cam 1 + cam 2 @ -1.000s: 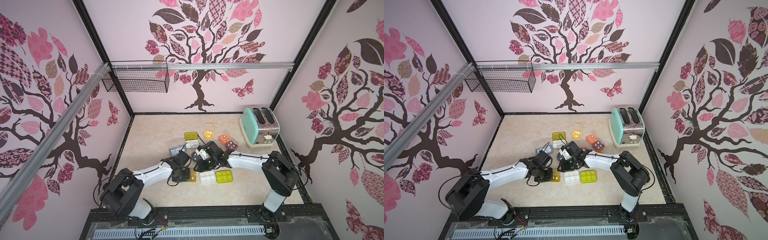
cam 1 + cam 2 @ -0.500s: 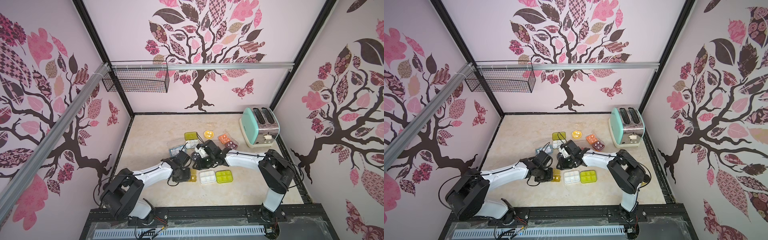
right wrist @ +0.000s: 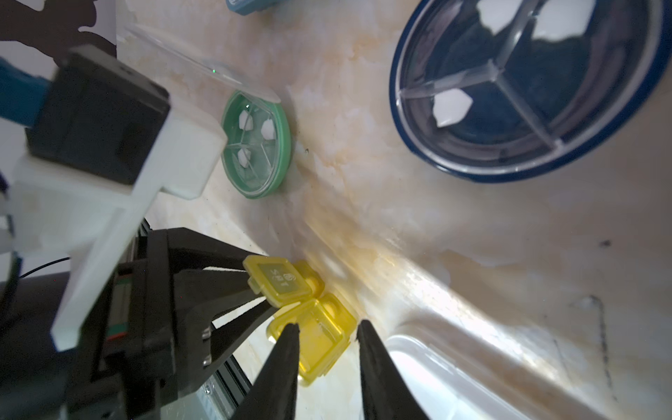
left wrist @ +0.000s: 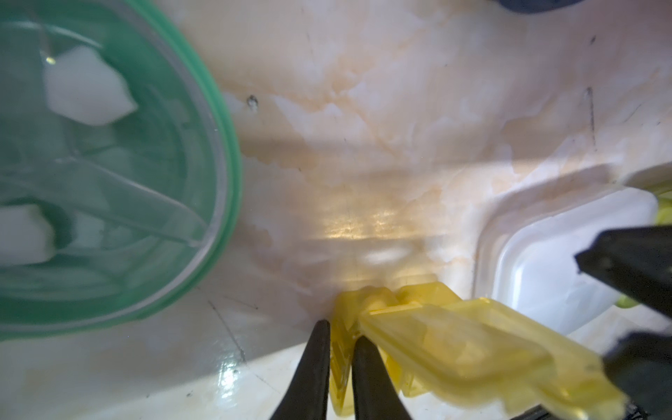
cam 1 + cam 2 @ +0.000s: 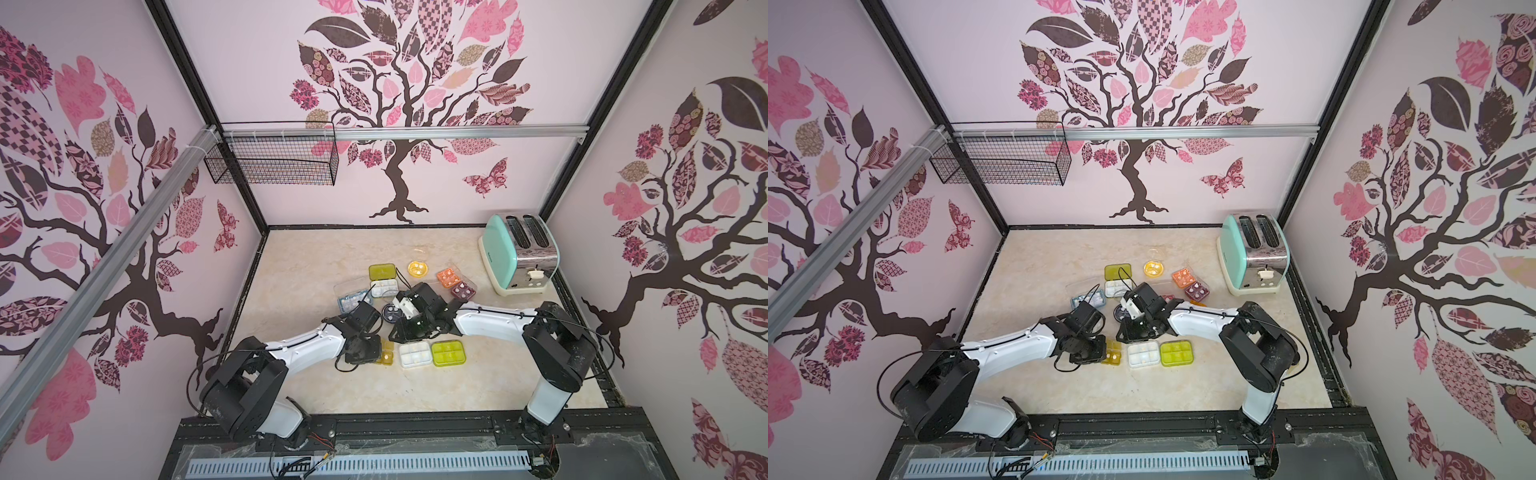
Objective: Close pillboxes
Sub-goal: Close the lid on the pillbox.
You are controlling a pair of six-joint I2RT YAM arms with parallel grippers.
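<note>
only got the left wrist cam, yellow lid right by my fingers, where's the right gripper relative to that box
Observer: The right gripper has its jaws apart, hovering above the yellow pillbox.
Operator: dark thing at my top edge, what is it
Observer: A round navy pillbox holding white pills.
Operator: any boxes i can't see at all
Observer: An orange pillbox and a maroon pillbox lie further back, toward the mint-green toaster.
</note>
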